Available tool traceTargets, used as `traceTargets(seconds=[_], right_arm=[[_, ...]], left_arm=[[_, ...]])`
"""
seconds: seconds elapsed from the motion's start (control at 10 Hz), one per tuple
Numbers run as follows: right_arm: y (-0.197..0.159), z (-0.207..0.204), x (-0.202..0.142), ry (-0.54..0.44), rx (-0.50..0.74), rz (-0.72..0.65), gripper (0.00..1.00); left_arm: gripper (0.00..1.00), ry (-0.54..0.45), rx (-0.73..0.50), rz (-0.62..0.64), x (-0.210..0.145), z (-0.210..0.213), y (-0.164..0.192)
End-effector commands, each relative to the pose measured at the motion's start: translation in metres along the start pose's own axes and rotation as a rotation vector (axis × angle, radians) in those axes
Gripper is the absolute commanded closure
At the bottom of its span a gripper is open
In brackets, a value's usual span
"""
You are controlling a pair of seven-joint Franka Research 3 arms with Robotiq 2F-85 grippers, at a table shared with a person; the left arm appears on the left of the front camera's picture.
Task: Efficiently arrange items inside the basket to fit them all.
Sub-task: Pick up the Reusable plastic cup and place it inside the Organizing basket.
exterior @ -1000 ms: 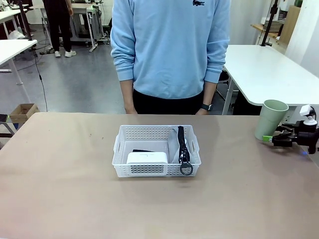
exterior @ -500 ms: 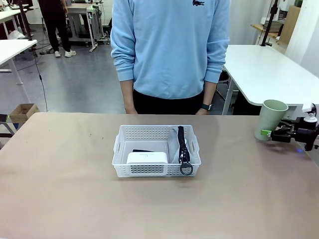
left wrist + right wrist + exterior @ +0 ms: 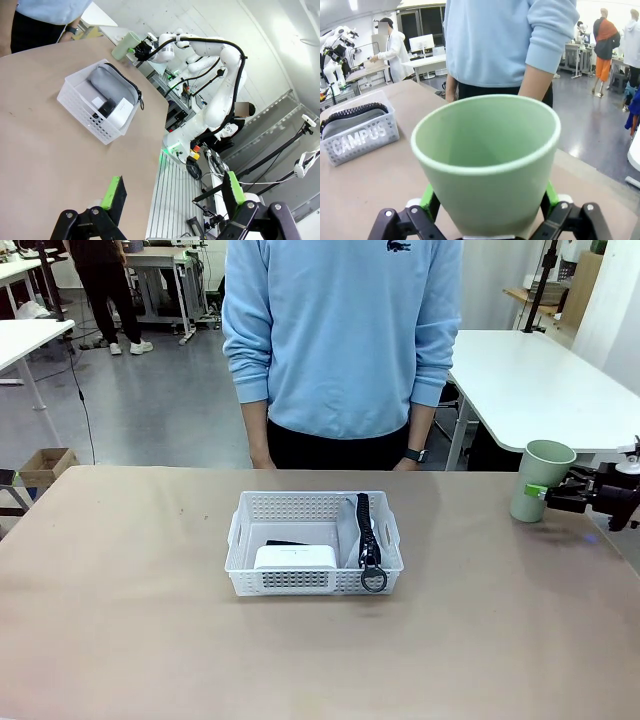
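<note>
"CAMPUS", on basket

Pale green cup (image 3: 541,481), white perforated basket (image 3: 314,543), grey pouch (image 3: 111,90), black strap (image 3: 366,530)

Brown surface (image 3: 120,620) up front, grey floor (image 3: 170,400) behind, white tables (image 3: 530,380) either side, cardboard box (image 3: 45,465) far left.

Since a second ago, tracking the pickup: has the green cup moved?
No. The cup stands where it did against the white table behind; the right claw rose alongside it.
</note>
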State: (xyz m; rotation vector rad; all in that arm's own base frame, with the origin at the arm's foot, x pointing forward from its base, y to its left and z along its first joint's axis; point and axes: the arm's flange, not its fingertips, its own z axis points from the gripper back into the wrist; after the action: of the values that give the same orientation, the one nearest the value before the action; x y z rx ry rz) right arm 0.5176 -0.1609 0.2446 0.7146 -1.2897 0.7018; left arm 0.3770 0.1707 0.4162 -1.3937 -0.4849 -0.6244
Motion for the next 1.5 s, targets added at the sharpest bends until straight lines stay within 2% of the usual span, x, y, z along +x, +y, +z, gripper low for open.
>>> traceTargets(seconds=[0.0,0.1,0.2,0.3,0.5,0.6,0.7,0.8,0.9,1.0,1.1,1.2,1.3,1.4], right_arm=[[-0.002,-0.004,0.006,-0.027,-0.01,-0.022,0.0],[-0.001,-0.005,0.005,-0.026,-0.01,0.009,0.56],[-0.001,-0.004,0.005,-0.03,-0.005,0.001,0.57],[0.0,-0.002,0.005,-0.037,-0.003,0.001,1.0],[0.0,0.0,0.004,-0.029,-0.002,0.0,1.0],[0.0,0.0,0.004,-0.021,0.001,-0.001,0.69],[0.001,0.001,0.005,-0.021,0.003,0.003,0.69],[0.003,0.004,0.008,-0.02,0.011,0.007,1.0],[0.01,0.009,0.019,-0.002,0.036,0.017,0.69],[0.024,0.018,0.041,0.034,0.058,0.051,1.0],[0.045,0.032,0.074,0.085,0.115,0.054,1.0],[0.07,0.048,0.105,0.183,0.161,0.061,1.0],[0.098,0.064,0.128,0.269,0.186,0.116,0.69],[0.116,0.074,0.135,0.293,0.193,0.152,0.69]], left_arm=[[0.0,-0.001,0.003,-0.005,-0.001,-0.002,-0.001],[0.0,-0.001,0.003,-0.005,-0.001,-0.002,-0.001],[0.0,-0.001,0.003,-0.005,-0.001,-0.002,-0.001],[0.0,-0.001,0.003,-0.005,-0.001,-0.002,-0.001],[0.0,-0.001,0.003,-0.005,-0.001,-0.002,-0.001],[0.0,-0.001,0.003,-0.005,-0.001,-0.002,-0.001],[0.0,-0.001,0.003,-0.005,-0.001,-0.002,-0.001],[0.0,-0.001,0.003,-0.005,-0.001,-0.002,-0.001],[0.0,-0.001,0.003,-0.005,-0.001,-0.002,-0.001],[0.0,-0.001,0.003,-0.005,-0.001,-0.002,-0.001],[0.0,-0.001,0.003,-0.005,-0.001,-0.002,-0.001],[0.0,-0.001,0.003,-0.005,-0.001,-0.002,-0.001],[0.0,-0.001,0.003,-0.005,-0.001,-0.002,-0.001],[0.0,-0.001,0.003,-0.005,-0.001,-0.002,-0.001]])
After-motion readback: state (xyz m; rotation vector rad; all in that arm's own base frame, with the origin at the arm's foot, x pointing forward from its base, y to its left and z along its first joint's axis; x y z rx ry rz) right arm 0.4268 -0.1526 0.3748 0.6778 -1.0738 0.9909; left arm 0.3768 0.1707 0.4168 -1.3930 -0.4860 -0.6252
